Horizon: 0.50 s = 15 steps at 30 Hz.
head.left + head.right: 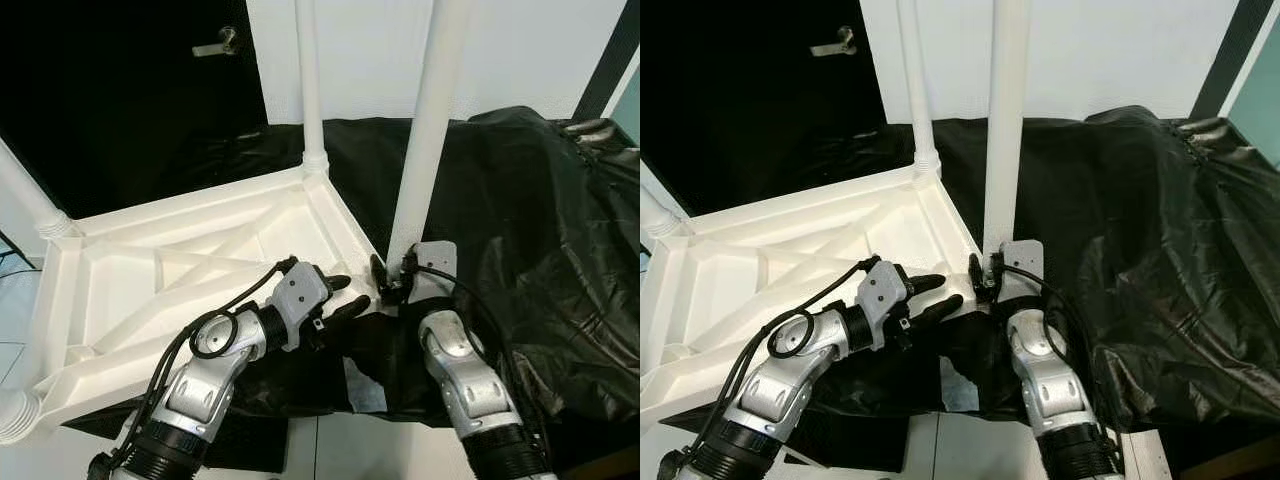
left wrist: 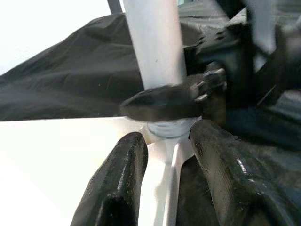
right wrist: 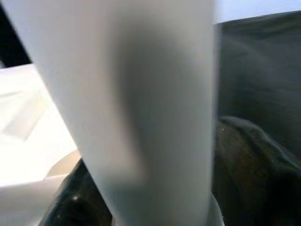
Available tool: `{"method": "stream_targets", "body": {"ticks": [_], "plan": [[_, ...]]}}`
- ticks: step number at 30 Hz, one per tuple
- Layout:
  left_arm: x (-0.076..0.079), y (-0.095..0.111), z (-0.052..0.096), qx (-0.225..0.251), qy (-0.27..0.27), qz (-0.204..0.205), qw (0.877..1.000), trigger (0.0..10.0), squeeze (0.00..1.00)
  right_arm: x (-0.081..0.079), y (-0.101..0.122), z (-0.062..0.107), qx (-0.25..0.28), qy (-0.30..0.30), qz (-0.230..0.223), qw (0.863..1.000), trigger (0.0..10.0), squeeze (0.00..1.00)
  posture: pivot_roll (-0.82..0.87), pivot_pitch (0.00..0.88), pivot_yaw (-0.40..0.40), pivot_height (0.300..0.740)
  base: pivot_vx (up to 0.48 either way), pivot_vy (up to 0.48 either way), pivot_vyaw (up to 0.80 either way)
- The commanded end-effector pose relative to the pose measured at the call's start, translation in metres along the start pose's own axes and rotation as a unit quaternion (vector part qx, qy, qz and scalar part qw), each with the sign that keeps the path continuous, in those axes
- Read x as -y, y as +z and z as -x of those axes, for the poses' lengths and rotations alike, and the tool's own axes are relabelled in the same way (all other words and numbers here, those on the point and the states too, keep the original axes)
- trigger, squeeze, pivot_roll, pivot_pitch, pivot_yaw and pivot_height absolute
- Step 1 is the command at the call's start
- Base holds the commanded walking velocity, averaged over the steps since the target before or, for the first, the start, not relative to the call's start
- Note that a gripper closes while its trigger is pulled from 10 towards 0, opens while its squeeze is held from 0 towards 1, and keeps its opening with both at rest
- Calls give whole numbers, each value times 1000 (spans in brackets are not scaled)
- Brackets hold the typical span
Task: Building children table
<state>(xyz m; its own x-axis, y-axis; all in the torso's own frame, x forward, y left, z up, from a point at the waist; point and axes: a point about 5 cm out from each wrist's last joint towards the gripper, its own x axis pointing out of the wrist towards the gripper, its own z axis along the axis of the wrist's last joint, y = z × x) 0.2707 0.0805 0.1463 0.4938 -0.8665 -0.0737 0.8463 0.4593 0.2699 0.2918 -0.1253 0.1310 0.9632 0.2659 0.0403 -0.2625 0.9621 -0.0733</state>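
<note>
The white children's table (image 1: 190,270) is lying upside down on a black sheet (image 1: 540,250), its near leg (image 1: 425,130) standing in the corner socket. The right end effector (image 1: 392,280) is clamping the leg's base; the left end effector (image 1: 340,295) is resting open beside it on the frame. Judged best: be keeping the leg plumb and twisting steadily while bracing the frame

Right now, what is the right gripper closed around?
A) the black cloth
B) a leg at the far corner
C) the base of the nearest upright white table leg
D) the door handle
C: the right gripper sits clamped at the base of the nearest table leg, where it meets the corner of the upturned white tabletop.
</note>
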Motion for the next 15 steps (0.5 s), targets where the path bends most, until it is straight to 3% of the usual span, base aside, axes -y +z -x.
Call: {"method": "stream_targets", "body": {"ticks": [1, 5, 7, 12, 13, 15], "plan": [[-1, -2, 2, -3, 11, 0, 1000, 10000, 0, 2, 1, 4, 7, 29, -11, 999, 10000, 0, -52, 0, 40, 740, 0, 0, 0], [1, -4, 3, -4, 11, 4, 1000, 10000, 0, 14, 4, 8, 10, 102, 6, 995, 10000, 0, -55, 0, 40, 740, 0, 0, 0], [3, -5, 4, -4, 9, 6, 1000, 10000, 0, 22, 6, 2, 8, 130, 23, 991, 10000, 0, -57, 0, 40, 740, 0, 0, 0], [4, -5, 3, -4, 8, 6, 1000, 10000, 0, 26, 6, -7, -3, 161, 39, 986, 10000, 0, -50, 0, 34, 740, 0, 0, 0], [4, -6, 4, -4, 8, 8, 1000, 10000, 0, 25, 6, -17, -13, 199, 54, 978, 10000, 0, -35, 0, 25, 740, 0, 0, 0], [5, -7, 5, -4, 8, 8, 1000, 10000, 0, 25, 6, -21, -16, 214, 61, 975, 10000, 0, -33, 0, 24, 740, 0, 0, 0]]}}
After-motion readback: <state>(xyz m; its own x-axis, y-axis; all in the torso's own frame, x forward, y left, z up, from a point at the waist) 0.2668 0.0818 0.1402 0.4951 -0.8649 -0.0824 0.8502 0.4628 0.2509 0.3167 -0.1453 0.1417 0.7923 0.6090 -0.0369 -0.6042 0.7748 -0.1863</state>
